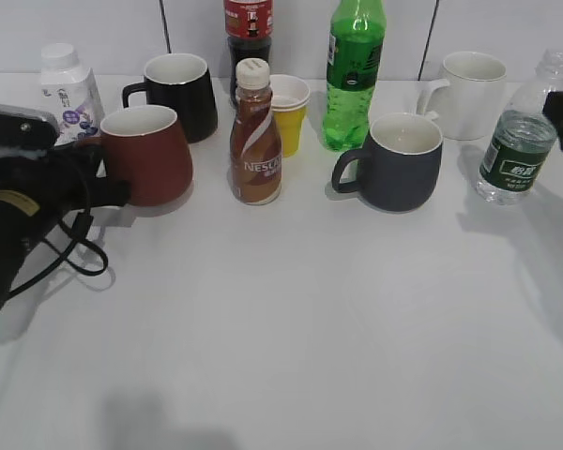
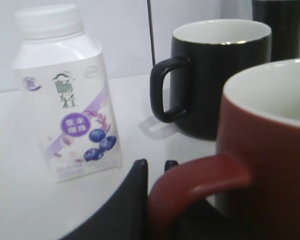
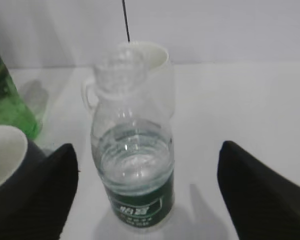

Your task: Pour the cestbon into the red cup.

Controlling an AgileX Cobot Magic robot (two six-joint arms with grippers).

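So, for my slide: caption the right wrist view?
Open right gripper fingers straddle the cestbon, not yet gripping.

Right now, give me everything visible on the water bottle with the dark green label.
The clear ribbed plastic water bottle with a dark green label stands upright at the table's far right, uncapped, water well above the label's top. White lettering marks the label. A white ceramic mug sits behind it. The right pincer is open, fingers flanking the bottle without touching it.
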